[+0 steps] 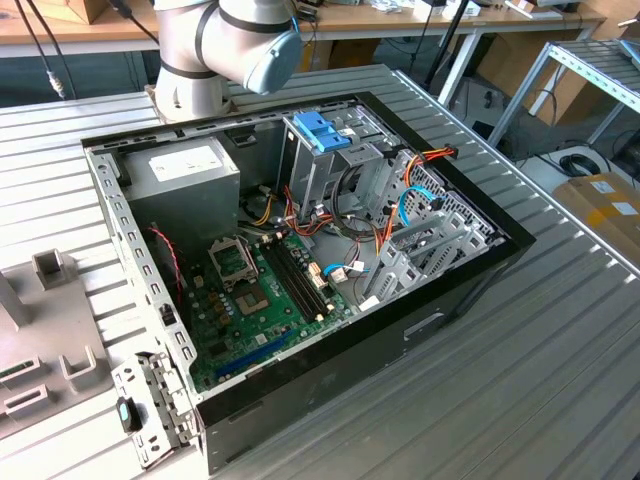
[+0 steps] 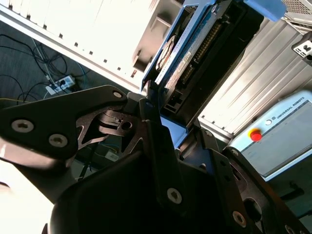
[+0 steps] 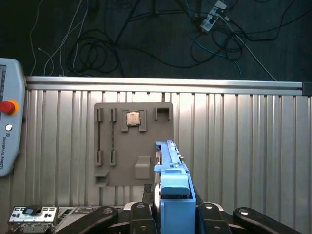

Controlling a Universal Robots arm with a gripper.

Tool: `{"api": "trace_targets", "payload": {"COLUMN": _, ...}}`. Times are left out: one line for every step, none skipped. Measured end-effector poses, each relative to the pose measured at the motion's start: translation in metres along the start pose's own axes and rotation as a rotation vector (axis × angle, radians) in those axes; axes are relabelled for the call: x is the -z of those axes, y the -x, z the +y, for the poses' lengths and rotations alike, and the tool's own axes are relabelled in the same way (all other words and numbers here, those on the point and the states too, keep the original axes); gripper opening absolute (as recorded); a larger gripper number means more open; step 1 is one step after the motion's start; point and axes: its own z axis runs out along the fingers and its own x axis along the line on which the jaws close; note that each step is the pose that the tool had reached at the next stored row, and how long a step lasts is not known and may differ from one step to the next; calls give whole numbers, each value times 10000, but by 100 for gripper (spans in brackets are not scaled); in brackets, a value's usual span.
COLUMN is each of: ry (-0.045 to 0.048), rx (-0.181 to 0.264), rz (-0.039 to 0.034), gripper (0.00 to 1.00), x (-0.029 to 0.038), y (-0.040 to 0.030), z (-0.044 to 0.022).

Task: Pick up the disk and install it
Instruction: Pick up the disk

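Both wrist views: jaws tight on the disk (image 3: 174, 190); exterior view: the open computer case (image 1: 400, 335).

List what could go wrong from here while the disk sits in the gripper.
1. The gripper clamps the disk near one end, and most of its length sticks out past the fingers. It may tilt or slip on the way.
2. In the exterior view, orange and blue cables lie around the drive cage inside the open computer case. They might snag or block the disk.
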Motion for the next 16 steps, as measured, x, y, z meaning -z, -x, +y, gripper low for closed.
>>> {"api": "trace_targets", "payload": {"ry": 0, "rx": 0, "rz": 0, "gripper": 37, "x": 0, "y": 0, "z": -4}}
{"api": "trace_targets", "payload": {"ry": 0, "rx": 0, "rz": 0, "gripper": 37, "x": 0, "y": 0, "z": -10}}
{"api": "trace_targets", "payload": {"ry": -1, "rx": 0, "rz": 1, "gripper": 37, "x": 0, "y": 0, "z": -14}}
{"api": "trace_targets", "payload": {"ry": 0, "rx": 0, "rz": 2, "gripper": 37, "x": 1, "y": 0, "z": -18}}
{"api": "trace_targets", "payload": {"ry": 0, "rx": 0, "rz": 2, "gripper": 37, "x": 1, "y": 0, "z": -24}}
{"api": "trace_targets", "payload": {"ry": 0, "rx": 0, "rz": 2, "gripper": 37, "x": 1, "y": -1, "z": -29}}
{"api": "trace_targets", "payload": {"ry": 0, "rx": 0, "rz": 3, "gripper": 37, "x": 1, "y": -1, "z": -33}}
{"api": "trace_targets", "payload": {"ry": 0, "rx": 0, "rz": 3, "gripper": 37, "x": 2, "y": -1, "z": -40}}
{"api": "trace_targets", "payload": {"ry": 0, "rx": 0, "rz": 4, "gripper": 37, "x": 2, "y": -1, "z": -44}}
{"api": "trace_targets", "payload": {"ry": -1, "rx": 0, "rz": 3, "gripper": 37, "x": 2, "y": -1, "z": -48}}
{"api": "trace_targets", "payload": {"ry": 0, "rx": 0, "rz": 4, "gripper": 37, "x": 2, "y": -1, "z": -53}}
{"api": "trace_targets", "payload": {"ry": 0, "rx": 0, "rz": 4, "gripper": 37, "x": 2, "y": -1, "z": -57}}
{"api": "trace_targets", "payload": {"ry": 0, "rx": 0, "rz": 5, "gripper": 37, "x": 3, "y": -1, "z": -62}}
{"api": "trace_targets", "payload": {"ry": 0, "rx": 0, "rz": 5, "gripper": 37, "x": 3, "y": -1, "z": -66}}
{"api": "trace_targets", "payload": {"ry": 0, "rx": 0, "rz": 5, "gripper": 37, "x": 3, "y": -1, "z": -72}}
{"api": "trace_targets", "payload": {"ry": 0, "rx": 0, "rz": 6, "gripper": 37, "x": 3, "y": -1, "z": -81}}
